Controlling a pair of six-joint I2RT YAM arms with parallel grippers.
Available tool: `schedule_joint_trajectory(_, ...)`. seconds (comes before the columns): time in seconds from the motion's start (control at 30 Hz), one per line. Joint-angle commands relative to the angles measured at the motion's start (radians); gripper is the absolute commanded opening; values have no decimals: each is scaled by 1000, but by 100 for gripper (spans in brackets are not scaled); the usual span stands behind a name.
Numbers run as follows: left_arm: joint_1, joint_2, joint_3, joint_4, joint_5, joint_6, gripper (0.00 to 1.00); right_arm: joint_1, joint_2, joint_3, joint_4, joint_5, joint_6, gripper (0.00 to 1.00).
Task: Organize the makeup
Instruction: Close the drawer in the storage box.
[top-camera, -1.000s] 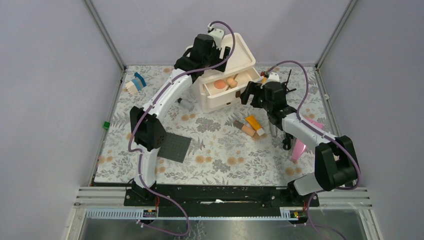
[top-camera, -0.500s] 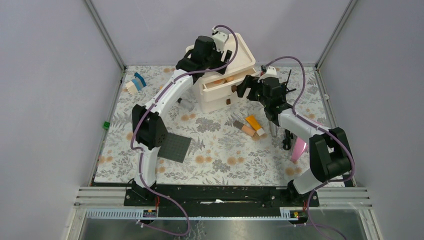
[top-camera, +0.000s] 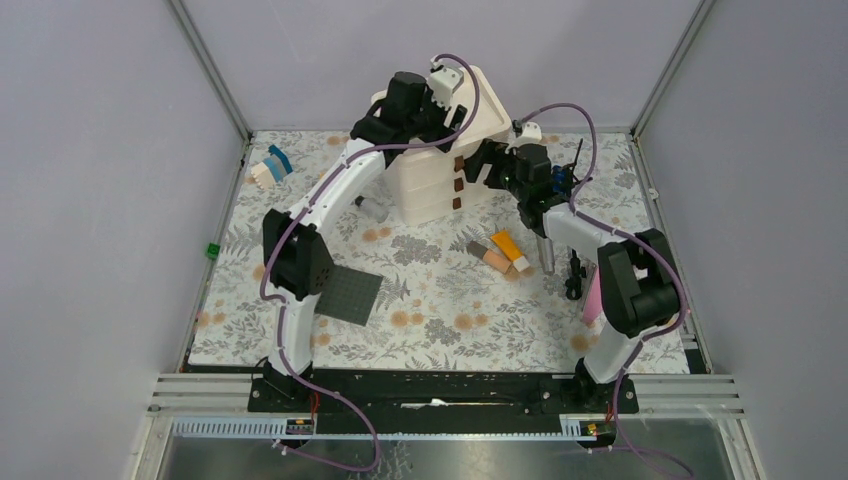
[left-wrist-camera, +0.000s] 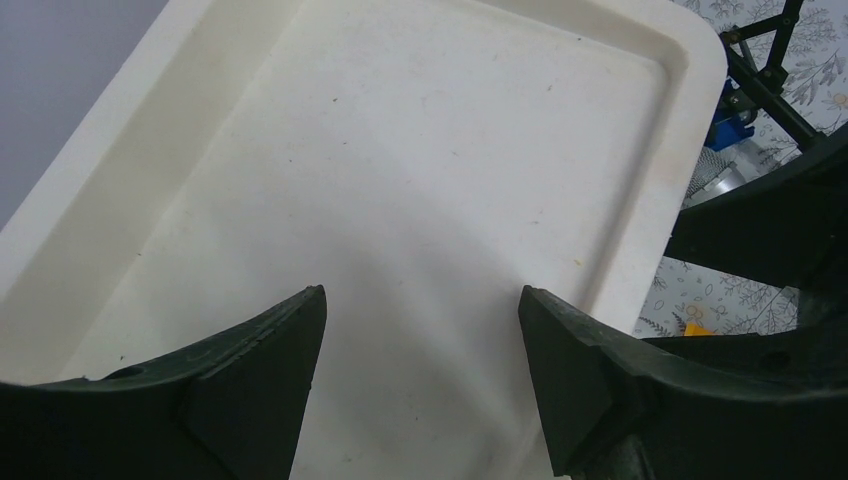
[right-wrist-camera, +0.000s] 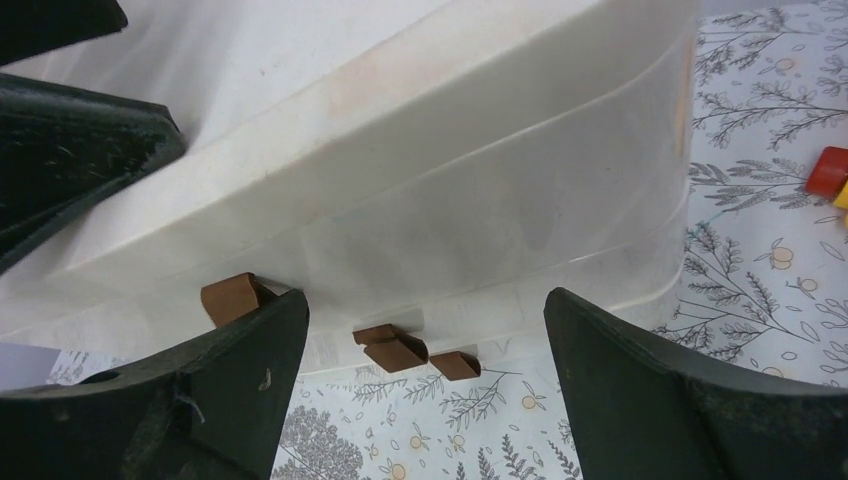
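Risk: right gripper (right-wrist-camera: 427, 300), jaws apart and empty at the brown pull tabs (right-wrist-camera: 388, 343) of the cream plastic drawer chest (top-camera: 425, 195), could shove or tip it unless left gripper (left-wrist-camera: 420, 300), also apart and empty over its top, braces it; orange tube (top-camera: 507, 245) and dark-capped beige tube (top-camera: 490, 257) lie outside on the floral mat (top-camera: 430, 290).

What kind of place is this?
Probably a lab robot test cell, not a home: grey panel walls in a metal frame, two arms bolted to a rail, a floral mat as staged tabletop.
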Motion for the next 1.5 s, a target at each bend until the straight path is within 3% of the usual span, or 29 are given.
schedule_joint_trajectory(0.0, -7, -12, -56, -183, 60, 39, 78, -1, 32, 60, 130, -23, 15, 95)
schedule_joint_trajectory(0.23, -6, -3, -44, -240, 124, 92, 73, -1, -82, -68, 165, 79, -24, 96)
schedule_joint_trajectory(0.63, -7, -33, -36, -351, 312, 154, 69, -1, -330, -242, 81, 242, -163, 100)
schedule_joint_trajectory(1.07, -6, -64, -49, -392, 388, 166, 67, -1, -423, -285, -125, 282, -170, 100)
schedule_joint_trajectory(1.23, -7, -83, -76, -407, 418, 161, 65, -3, -444, -280, -275, 238, -177, 100)
schedule_joint_trajectory(1.47, -9, -113, -116, -402, 426, 133, 62, -3, -399, -253, -464, -18, -310, 97)
